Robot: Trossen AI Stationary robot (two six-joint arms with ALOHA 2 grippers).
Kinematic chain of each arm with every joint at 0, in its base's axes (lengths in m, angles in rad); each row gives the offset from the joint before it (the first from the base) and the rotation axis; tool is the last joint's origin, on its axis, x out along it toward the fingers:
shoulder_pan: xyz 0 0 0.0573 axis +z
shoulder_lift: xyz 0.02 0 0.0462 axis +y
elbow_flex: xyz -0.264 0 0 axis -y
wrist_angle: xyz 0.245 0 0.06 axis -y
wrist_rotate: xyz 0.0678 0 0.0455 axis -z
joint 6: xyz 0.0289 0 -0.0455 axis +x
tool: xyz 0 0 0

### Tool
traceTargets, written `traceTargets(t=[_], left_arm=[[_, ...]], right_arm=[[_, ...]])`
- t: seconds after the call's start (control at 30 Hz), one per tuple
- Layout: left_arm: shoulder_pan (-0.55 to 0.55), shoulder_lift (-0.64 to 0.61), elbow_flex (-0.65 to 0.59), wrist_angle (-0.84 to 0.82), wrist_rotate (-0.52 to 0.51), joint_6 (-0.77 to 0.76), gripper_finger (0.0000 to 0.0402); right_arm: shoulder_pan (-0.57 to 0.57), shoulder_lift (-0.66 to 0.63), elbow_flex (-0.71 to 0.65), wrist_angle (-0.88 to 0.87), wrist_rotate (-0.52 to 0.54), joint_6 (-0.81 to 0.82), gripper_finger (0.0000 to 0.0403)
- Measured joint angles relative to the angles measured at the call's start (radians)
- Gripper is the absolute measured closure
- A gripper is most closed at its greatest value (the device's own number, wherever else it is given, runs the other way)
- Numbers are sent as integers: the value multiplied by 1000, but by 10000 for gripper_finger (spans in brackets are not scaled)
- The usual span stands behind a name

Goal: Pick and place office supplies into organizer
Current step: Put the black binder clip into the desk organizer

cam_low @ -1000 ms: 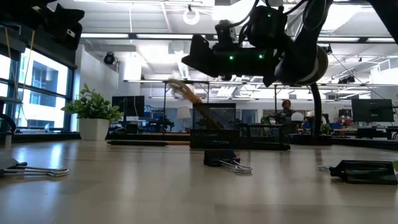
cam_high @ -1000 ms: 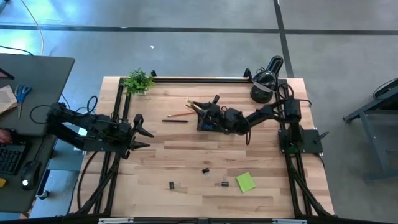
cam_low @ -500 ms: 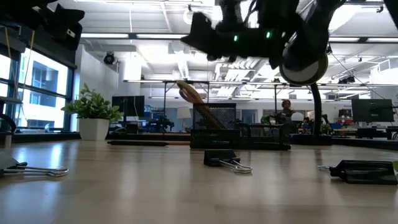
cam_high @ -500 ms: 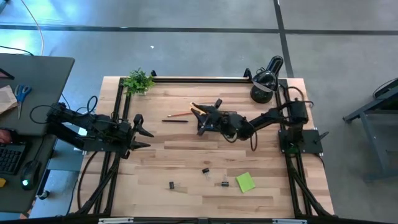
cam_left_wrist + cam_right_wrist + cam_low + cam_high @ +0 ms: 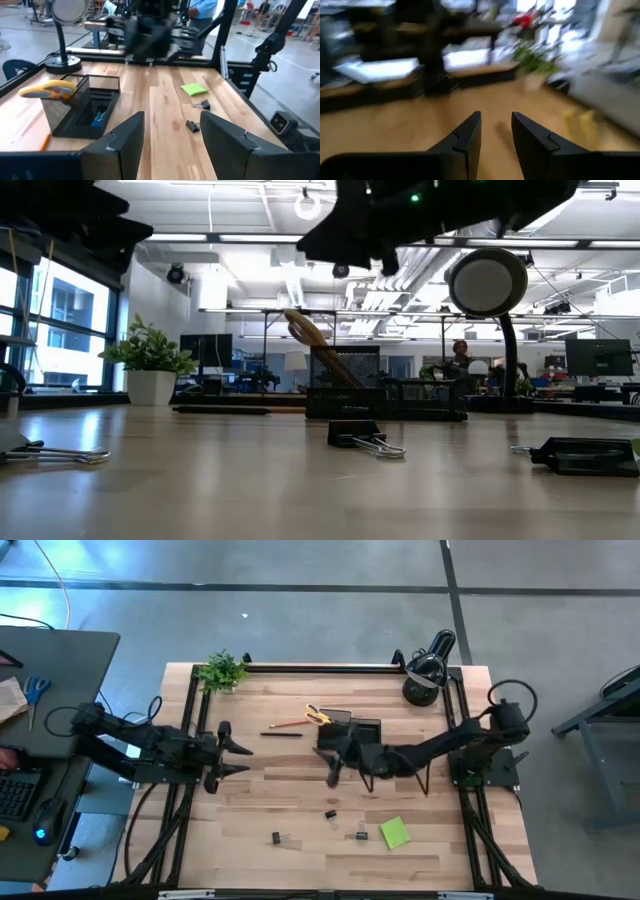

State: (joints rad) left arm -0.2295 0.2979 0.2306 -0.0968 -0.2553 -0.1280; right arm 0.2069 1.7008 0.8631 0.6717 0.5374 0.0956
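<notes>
The left arm stands at nine o'clock; binder clips [image 5: 330,814] lie at six; both right gripper [image 5: 334,774] and left gripper [image 5: 240,757] are spread, empty.

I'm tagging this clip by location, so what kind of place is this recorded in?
Probably an open-plan lab or workshop: a wooden table holding an organizer and desk lamp, on a bare concrete floor, with monitors and workstations behind.
</notes>
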Motion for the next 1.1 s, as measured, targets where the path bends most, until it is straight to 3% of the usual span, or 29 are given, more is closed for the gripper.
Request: traceTargets(t=[0.17, 0.3, 0.6, 0.73, 0.9, 1.1], left_arm=[[0, 54, 0, 53, -2, 15, 218], [0, 92, 0, 103, -2, 17, 218], [0, 187, 0, 122, 113, -10, 218], [0, 237, 0, 136, 117, -36, 218], [-1, 312, 0, 215, 118, -69, 218], [-1, 422, 0, 315, 149, -103, 218]], right_arm=[[52, 0, 0, -168, -20, 116, 300], [86, 21, 0, -189, -18, 158, 300], [122, 23, 0, -206, -115, 204, 300], [141, 23, 0, -286, -177, 258, 300], [194, 23, 0, -405, -147, 399, 300], [268, 23, 0, -398, -46, 389, 300]])
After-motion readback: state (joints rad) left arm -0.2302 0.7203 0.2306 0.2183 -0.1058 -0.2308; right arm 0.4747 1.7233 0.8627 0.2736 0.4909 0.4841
